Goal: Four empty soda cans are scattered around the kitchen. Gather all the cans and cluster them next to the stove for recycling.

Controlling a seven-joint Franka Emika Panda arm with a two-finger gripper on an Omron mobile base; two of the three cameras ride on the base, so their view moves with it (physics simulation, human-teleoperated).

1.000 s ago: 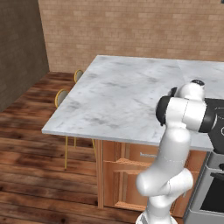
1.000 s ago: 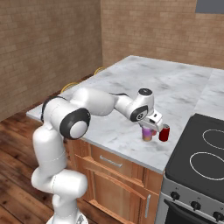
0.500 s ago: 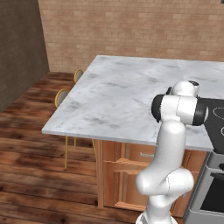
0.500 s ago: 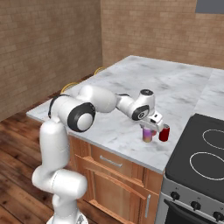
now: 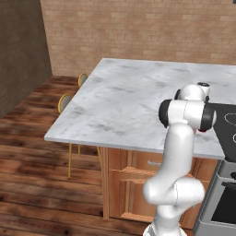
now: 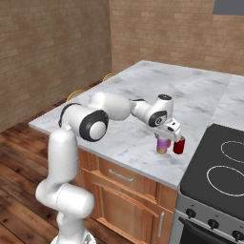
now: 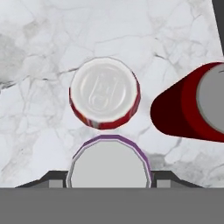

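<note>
The end effector [image 6: 165,138] is closed around the purple can [image 6: 163,146], standing it on the desk [image 6: 138,90] just beside two red cans [image 7: 105,93] near the stove [image 6: 214,167]. Letting go carelessly could easily topple a neighbour.

A purple-rimmed can [image 7: 109,164] sits between the hand's fingertips [image 7: 48,178], two red cans [image 7: 105,92] beyond on marble [image 7: 39,52].
</note>
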